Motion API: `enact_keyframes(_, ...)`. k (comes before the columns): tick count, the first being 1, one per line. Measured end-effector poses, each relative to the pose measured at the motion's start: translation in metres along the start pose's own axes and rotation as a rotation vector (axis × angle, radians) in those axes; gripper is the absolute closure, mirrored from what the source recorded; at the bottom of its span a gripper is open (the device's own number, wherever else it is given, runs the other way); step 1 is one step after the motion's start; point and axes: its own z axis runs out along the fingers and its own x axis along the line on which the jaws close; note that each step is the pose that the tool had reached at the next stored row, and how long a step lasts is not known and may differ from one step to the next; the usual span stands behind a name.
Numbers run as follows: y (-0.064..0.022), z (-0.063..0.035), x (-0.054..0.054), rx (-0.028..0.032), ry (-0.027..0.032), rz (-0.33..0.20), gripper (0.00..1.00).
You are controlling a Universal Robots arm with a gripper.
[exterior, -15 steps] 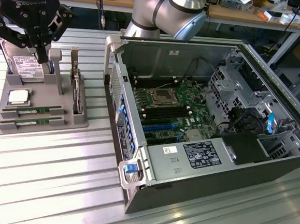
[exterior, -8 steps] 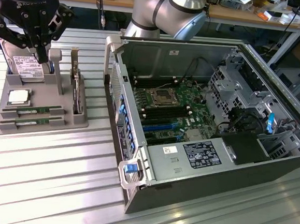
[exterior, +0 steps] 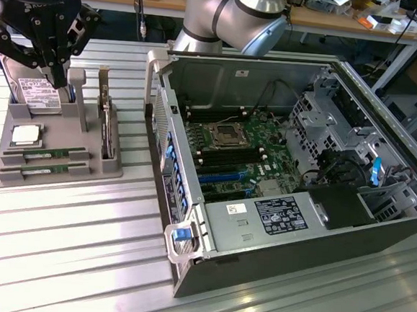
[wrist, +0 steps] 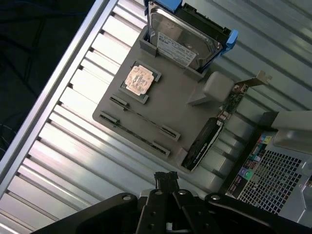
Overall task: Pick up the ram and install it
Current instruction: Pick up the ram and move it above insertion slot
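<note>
Black jaws sit nearest the wrist camera, pressed shut, nothing between them. In the exterior view they hang over the far end of a grey moulded plastic parts tray (exterior: 85, 162), close to a silver hard drive with a white label (exterior: 36, 93) that leans in its holder. No contact with any part visible.

Two long thin green ram sticks with black chips, one (exterior: 46, 155) and its twin (exterior: 45, 169), lie side by side in the tray's slots at the near end, well apart from the jaws. A square silver CPU chip (exterior: 26, 135) sits between them and the drive. A dark expansion card (exterior: 108, 128) stands on edge at the tray's side toward the case.

An open grey computer case (exterior: 274, 233) lies on the ribbed aluminium tabletop (exterior: 56, 252) beside the tray, with the green motherboard (exterior: 231, 147) exposed.

Progress: looks like the very start. Neither ram stick picked, both seated in the tray. Grasp, carry and install all appear left to do.
</note>
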Motion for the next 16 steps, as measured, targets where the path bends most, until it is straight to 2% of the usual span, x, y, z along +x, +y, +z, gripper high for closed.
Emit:
enact_keyframes(7,0.0,0.0,0.0,-0.0018,0.0031,-0.072,0.89)
enact_keyframes(16,0.0,0.0,0.0,-0.0032,0.0058,-0.132,0.89)
